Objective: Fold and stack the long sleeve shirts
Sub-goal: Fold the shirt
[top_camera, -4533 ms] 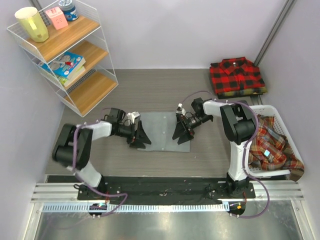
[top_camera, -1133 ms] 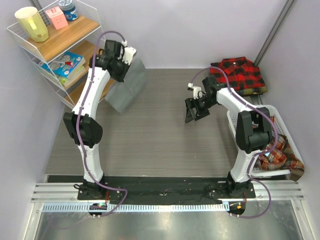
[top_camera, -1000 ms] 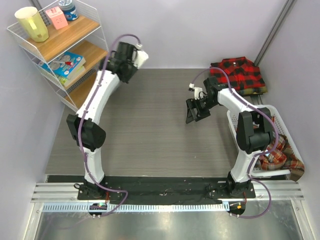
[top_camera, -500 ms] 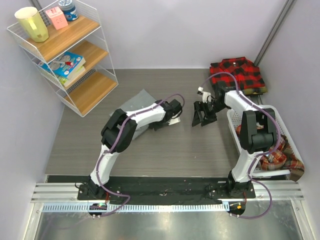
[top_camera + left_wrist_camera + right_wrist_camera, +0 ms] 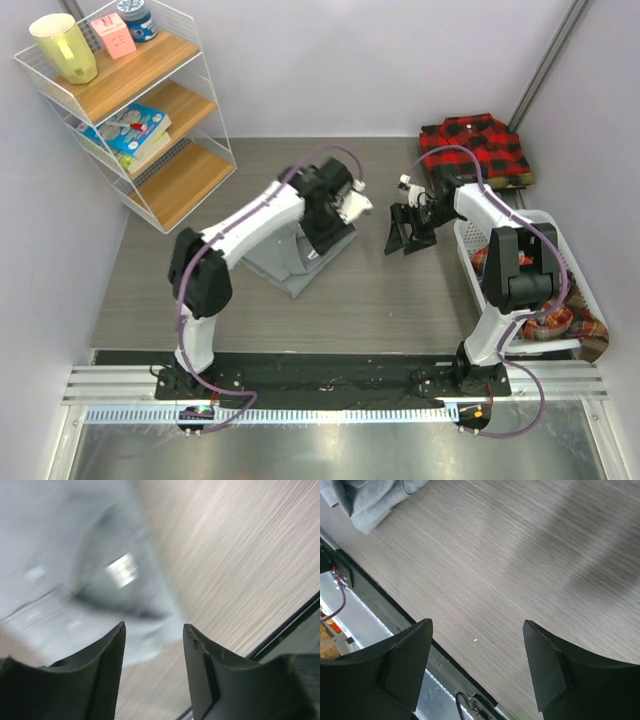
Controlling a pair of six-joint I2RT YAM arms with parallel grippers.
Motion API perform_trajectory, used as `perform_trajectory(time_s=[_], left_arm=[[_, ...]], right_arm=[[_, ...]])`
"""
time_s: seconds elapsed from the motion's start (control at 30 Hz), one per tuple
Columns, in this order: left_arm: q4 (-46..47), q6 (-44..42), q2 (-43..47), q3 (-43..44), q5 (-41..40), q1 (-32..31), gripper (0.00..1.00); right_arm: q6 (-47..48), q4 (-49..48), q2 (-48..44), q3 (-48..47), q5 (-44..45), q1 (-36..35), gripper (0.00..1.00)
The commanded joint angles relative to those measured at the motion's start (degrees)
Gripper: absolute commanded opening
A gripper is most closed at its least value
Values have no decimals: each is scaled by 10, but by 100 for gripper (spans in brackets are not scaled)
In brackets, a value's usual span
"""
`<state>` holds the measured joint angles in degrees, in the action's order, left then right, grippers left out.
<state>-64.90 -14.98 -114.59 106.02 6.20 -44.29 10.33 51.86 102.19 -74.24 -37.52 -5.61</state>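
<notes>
The plain grey long sleeve shirt lies crumpled on the table left of centre; it shows blurred in the left wrist view and at the top left corner of the right wrist view. My left gripper hovers over its right edge, jaws part open with the shirt showing between them. To the right, my right gripper stands open above bare table. A folded red-and-black checked shirt lies at the back right. Plaid shirts fill the basket.
A white basket stands at the right edge beside the right arm. A wire shelf unit with a cup, books and boxes stands at the back left. The black base rail runs along the near edge.
The left arm swung the grey shirt from up by the shelf down to the table, and its jaws opened and let it go. The right gripper drifted slightly right.
</notes>
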Motion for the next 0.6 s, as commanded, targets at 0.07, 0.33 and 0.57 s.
perform_trajectory(time_s=[0.07,0.33,0.57], left_arm=[[-47,-215,52,-50,35,141,47],[65,-283,38,-211,-7,148,40],[90,-108,-1,-266,131,-3,30]], right_arm=[[-25,-11,-26,15,-54,2,79],[-37,-17,-37,27,-47,5,80],[-25,-2,-16,-1,-20,38,81]])
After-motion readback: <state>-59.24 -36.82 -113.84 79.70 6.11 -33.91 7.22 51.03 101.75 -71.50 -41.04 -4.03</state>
